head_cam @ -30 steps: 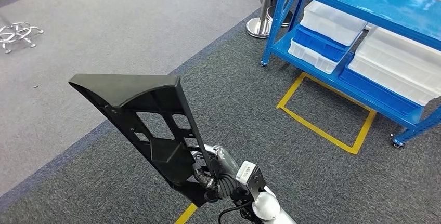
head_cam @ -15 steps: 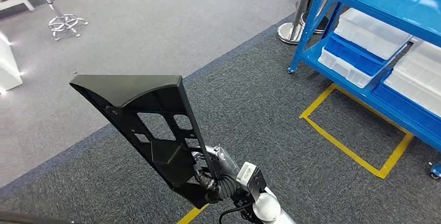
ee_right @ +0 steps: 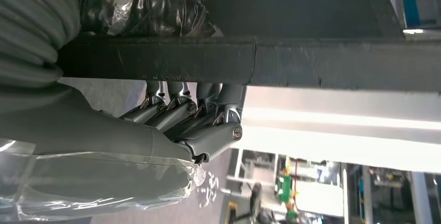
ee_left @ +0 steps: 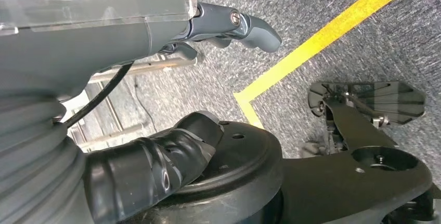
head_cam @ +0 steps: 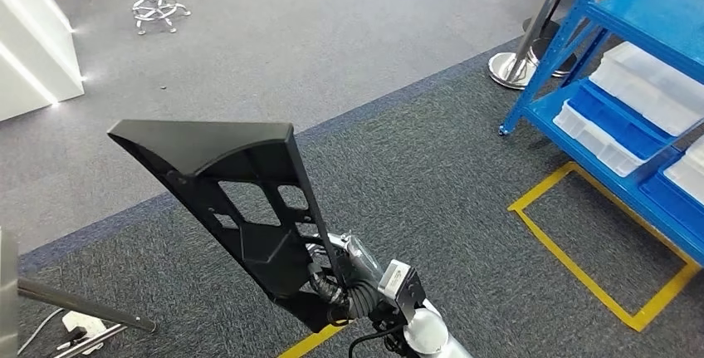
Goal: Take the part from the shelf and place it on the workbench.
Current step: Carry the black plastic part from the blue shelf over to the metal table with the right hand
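The blue shelf (head_cam: 631,100) stands to the right, with white bins (head_cam: 656,80) on its tiers and a yellow floor marking (head_cam: 581,267) in front of it. Only the edge of the counter is in sight, so the step in hand is judged to be carrying the part to it.

The part (head_cam: 241,200), a long black plastic panel with cut-out openings, stands upright and tilted above the carpet, well apart from the shelf.

The right hand (head_cam: 336,279) is clamped on the part's lower end; the right wrist view shows its fingers (ee_right: 182,112) wrapped around one edge.

The left hand (ee_left: 156,161) hangs by the robot's body; its fingers are spread open.

Procedure:
- Maintain a firm grip.
- Hold the panel steady while walking; its long upper end can swing.
- Locate the counter before lowering the part.
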Controlling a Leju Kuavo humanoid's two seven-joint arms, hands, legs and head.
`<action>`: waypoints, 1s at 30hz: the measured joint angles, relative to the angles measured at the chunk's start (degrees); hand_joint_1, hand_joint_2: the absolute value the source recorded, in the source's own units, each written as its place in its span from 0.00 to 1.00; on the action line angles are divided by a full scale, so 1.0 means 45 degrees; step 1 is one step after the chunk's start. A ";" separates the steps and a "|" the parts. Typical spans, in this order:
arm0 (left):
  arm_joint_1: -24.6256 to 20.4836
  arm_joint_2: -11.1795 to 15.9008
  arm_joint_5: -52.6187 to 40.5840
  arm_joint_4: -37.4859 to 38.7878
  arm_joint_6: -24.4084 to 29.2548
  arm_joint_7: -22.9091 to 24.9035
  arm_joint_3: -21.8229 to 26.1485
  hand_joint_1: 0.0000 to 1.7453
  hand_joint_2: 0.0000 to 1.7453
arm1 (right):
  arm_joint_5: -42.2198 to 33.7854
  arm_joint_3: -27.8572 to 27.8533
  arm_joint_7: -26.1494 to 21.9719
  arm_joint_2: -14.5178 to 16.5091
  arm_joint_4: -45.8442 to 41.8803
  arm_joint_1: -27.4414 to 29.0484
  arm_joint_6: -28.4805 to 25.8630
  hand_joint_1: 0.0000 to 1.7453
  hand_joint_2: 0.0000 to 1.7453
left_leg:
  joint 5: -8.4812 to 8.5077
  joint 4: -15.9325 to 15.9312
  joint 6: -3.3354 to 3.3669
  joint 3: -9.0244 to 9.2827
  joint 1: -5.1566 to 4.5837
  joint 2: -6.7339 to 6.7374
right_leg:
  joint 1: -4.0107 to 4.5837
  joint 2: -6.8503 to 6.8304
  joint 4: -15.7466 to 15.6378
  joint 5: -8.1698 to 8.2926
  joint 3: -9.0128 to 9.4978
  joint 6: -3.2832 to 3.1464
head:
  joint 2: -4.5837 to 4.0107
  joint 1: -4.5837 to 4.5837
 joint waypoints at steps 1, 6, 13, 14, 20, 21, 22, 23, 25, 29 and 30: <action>0.0013 -0.0017 -0.0012 0.0000 0.0000 0.0000 -0.0015 0.00 1.00 | 0.0015 0.0000 0.0001 -0.0039 -0.0006 0.0084 -0.0004 1.00 1.00 | -0.0004 0.0011 0.0007 -0.0003 -0.0005 -0.0147 | -0.0003 0.0075 0.0691 -0.0212 -0.0368 0.0012 | 0.0000 0.0000; 0.0055 -0.0106 -0.0092 0.0000 0.0022 -0.0006 -0.0155 0.00 1.00 | 0.0120 0.0000 0.0012 -0.0231 -0.0223 0.0385 -0.0050 1.00 1.00 | -0.0132 0.0244 -0.0098 -0.0036 -0.0007 -0.0932 | -0.0077 0.0599 -0.1318 0.1320 0.0340 -0.0040 | 0.0000 0.0001; 0.0078 -0.0052 -0.0124 0.0006 -0.0008 -0.0018 -0.0264 0.00 1.00 | 0.0215 0.0000 0.0012 -0.0228 -0.0444 0.0533 -0.0256 1.00 1.00 | -0.0519 0.0979 -0.0546 -0.0517 0.0029 -0.0841 | -0.0119 0.0417 -0.2328 0.1557 0.0854 -0.0399 | 0.0000 -0.0028; 0.0075 -0.0029 -0.0124 0.0007 -0.0015 -0.0018 -0.0271 0.00 1.00 | 0.0225 0.0000 0.0011 -0.0214 -0.0476 0.0543 -0.0256 1.00 1.00 | -0.0866 0.1662 -0.0592 -0.0835 0.0025 -0.0484 | -0.0123 0.0260 -0.2358 0.1551 0.0888 -0.0455 | 0.0000 -0.0039; 0.0142 0.0085 -0.0121 0.0010 -0.0045 -0.0081 -0.0295 0.00 1.00 | 0.0300 0.0004 0.0016 -0.0187 -0.0531 0.0682 -0.0265 1.00 1.00 | -0.0720 0.2534 -0.0712 -0.1364 0.0054 0.0187 | -0.0084 -0.0676 -0.2357 0.1403 0.1000 -0.0460 | 0.0000 -0.0049; 0.0159 0.0101 -0.0120 0.0010 -0.0047 -0.0101 -0.0295 0.00 1.00 | 0.0306 0.0005 0.0015 -0.0179 -0.0544 0.0681 -0.0265 1.00 1.00 | -0.0368 0.1596 -0.0679 -0.0879 0.0041 0.0384 | -0.0082 -0.0798 -0.2357 0.1365 0.1053 -0.0423 | 0.0000 -0.0047; 0.0170 0.0113 -0.0118 0.0010 -0.0052 -0.0124 -0.0295 0.00 1.00 | 0.0308 0.0005 0.0013 -0.0169 -0.0561 0.0678 -0.0265 1.00 1.00 | -0.0116 0.0827 -0.0624 -0.0484 0.0009 0.0565 | -0.0052 -0.0908 -0.2361 0.1329 0.1101 -0.0367 | 0.0000 -0.0047; 0.0178 0.0124 -0.0114 0.0010 -0.0058 -0.0144 -0.0295 0.00 1.00 | 0.0310 0.0005 0.0013 -0.0162 -0.0586 0.0677 -0.0265 1.00 1.00 | -0.0026 0.0405 -0.0557 -0.0267 -0.0025 0.0682 | -0.0030 -0.0991 -0.2376 0.1309 0.1133 -0.0306 | 0.0000 -0.0045; 0.0203 0.0131 -0.0083 0.0010 -0.0067 -0.0170 -0.0295 0.00 1.00 | 0.0318 0.0011 0.0013 -0.0149 -0.0635 0.0673 -0.0265 1.00 1.00 | -0.0038 0.0287 -0.0407 -0.0255 -0.0089 0.0620 | 0.0024 -0.1154 -0.2435 0.1307 0.1180 -0.0167 | 0.0000 -0.0039; 0.0261 0.0129 -0.0036 0.0010 -0.0092 -0.0174 -0.0295 0.00 1.00 | 0.0322 0.0029 0.0006 -0.0090 -0.0712 0.0649 -0.0270 1.00 1.00 | 0.0067 0.0086 -0.0105 -0.0158 0.0000 0.0184 | -0.0034 -0.0653 -0.1871 0.0831 0.1035 0.0091 | 0.0000 -0.0027; 0.0264 0.0126 -0.0036 0.0010 -0.0103 -0.0174 -0.0295 0.00 1.00 | 0.0323 0.0029 0.0004 -0.0084 -0.0726 0.0656 -0.0271 1.00 1.00 | 0.0090 0.0048 -0.0037 -0.0128 0.0007 0.0068 | -0.0058 -0.0280 -0.1155 0.0437 0.0702 0.0122 | 0.0000 -0.0022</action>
